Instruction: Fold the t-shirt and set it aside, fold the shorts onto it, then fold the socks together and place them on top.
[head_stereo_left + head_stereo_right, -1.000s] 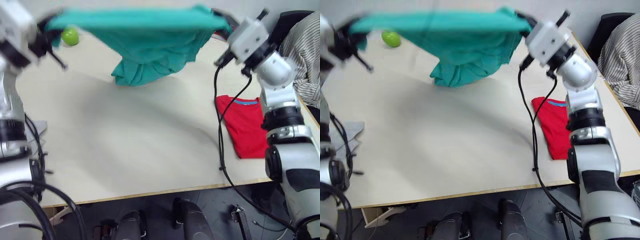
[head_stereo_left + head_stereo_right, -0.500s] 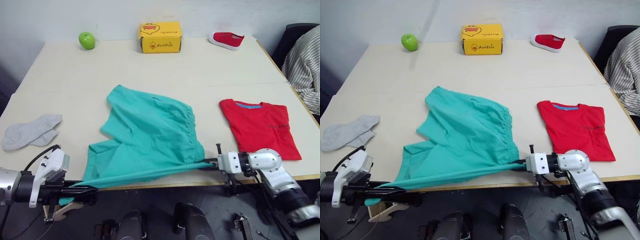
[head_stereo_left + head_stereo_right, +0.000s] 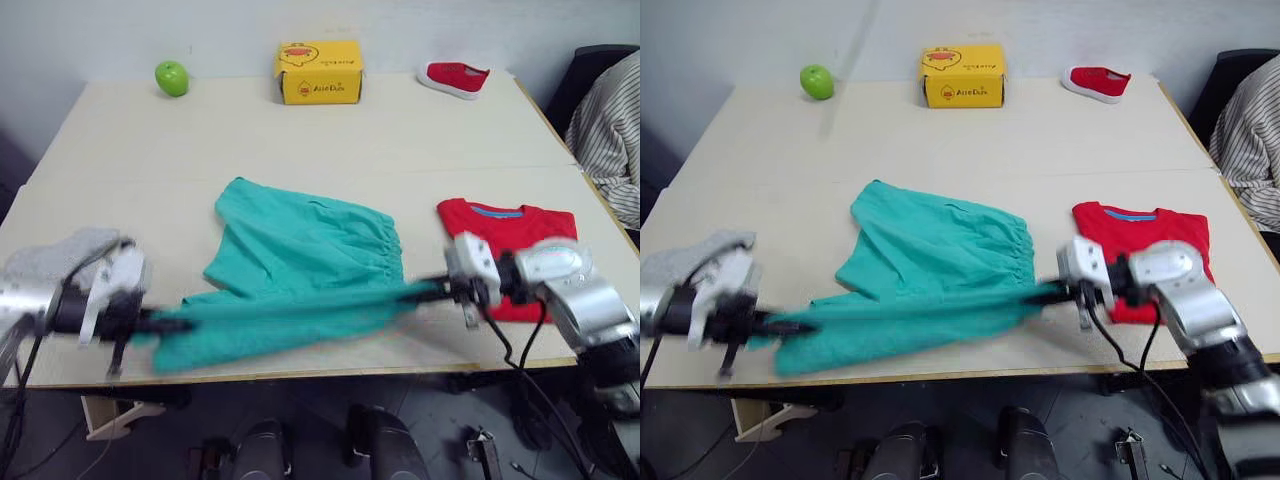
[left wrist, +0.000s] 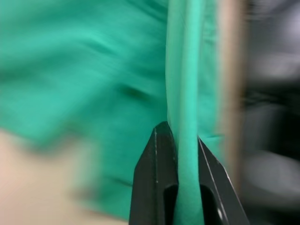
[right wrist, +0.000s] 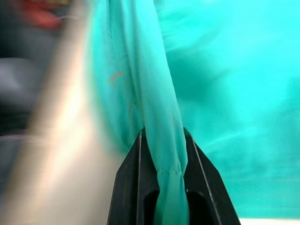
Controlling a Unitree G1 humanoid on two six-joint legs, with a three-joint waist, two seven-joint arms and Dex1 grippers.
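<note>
Near the front edge, teal shorts (image 3: pixel 300 270) stretched across the table (image 3: pixel 300 140), folded red t-shirt (image 3: pixel 515 225) just right, grey socks (image 3: pixel 685 258) far left. Farther back: apple (image 3: pixel 171 77), yellow box (image 3: pixel 318 72), red shoe (image 3: pixel 453 77). Left gripper (image 4: pixel 180 140) and right gripper (image 5: pixel 164 140) both clamped on the shorts' near edge.

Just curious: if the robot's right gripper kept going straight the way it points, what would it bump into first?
The right gripper points toward the robot's left, along the shorts it grips. It would probably plough into them first, then the left gripper; depth is unclear.
</note>
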